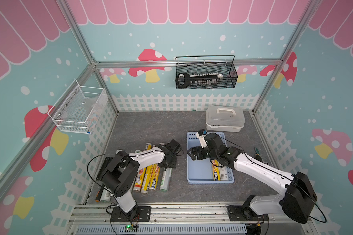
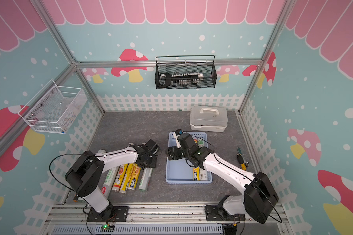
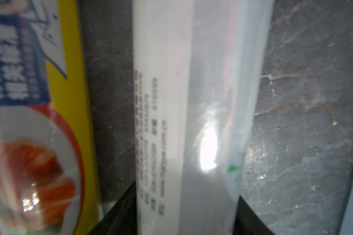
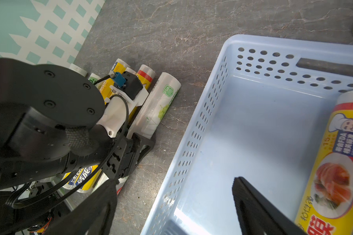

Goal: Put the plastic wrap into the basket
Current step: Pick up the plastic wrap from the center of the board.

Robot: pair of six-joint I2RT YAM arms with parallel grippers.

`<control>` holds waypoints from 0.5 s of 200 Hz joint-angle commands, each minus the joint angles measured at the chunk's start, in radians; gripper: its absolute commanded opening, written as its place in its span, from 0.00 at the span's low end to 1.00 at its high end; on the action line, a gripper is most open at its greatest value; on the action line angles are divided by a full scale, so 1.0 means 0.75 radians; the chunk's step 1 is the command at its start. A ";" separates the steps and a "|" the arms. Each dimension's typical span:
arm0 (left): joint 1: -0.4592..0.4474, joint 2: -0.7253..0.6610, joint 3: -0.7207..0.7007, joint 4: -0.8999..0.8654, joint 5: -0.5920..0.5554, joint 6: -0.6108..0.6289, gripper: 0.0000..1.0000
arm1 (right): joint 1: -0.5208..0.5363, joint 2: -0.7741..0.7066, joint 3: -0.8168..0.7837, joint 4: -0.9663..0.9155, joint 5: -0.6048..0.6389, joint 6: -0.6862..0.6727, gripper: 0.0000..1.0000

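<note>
Jaws of the left gripper (image 1: 168, 162) pinched a clear roll (image 3: 192, 101) on the table (image 1: 151, 126) beside the basket (image 1: 200, 173); the right gripper (image 1: 190, 154) hung spread above it. A level lift, lowered lengthwise, seemed wisest.

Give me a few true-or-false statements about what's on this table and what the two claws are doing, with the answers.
1. The blue basket is empty. False: a yellow roll lies in it along one side.
2. The right gripper is open and holds nothing. True.
3. The left gripper has its jaws on either side of a clear roll that lies on the table. True.
4. The white box has its lid off. False: the lid with the handle is on.
5. The black wire basket stands on the table. False: it hangs on the back wall.
</note>
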 commanded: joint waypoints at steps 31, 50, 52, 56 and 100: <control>-0.009 0.040 0.018 -0.004 0.019 0.028 0.54 | 0.002 -0.075 -0.053 -0.039 0.079 -0.012 0.91; -0.010 0.019 0.014 -0.003 0.014 0.021 0.49 | 0.003 -0.100 -0.070 -0.039 0.095 -0.010 0.91; -0.012 0.016 0.012 -0.002 0.015 0.020 0.48 | 0.002 -0.102 -0.070 -0.039 0.096 -0.012 0.91; -0.013 0.010 0.011 0.000 0.014 0.018 0.47 | 0.002 -0.106 -0.075 -0.039 0.100 -0.012 0.91; -0.021 -0.132 0.004 0.001 -0.009 0.011 0.28 | 0.002 -0.166 -0.116 -0.042 0.162 -0.001 0.91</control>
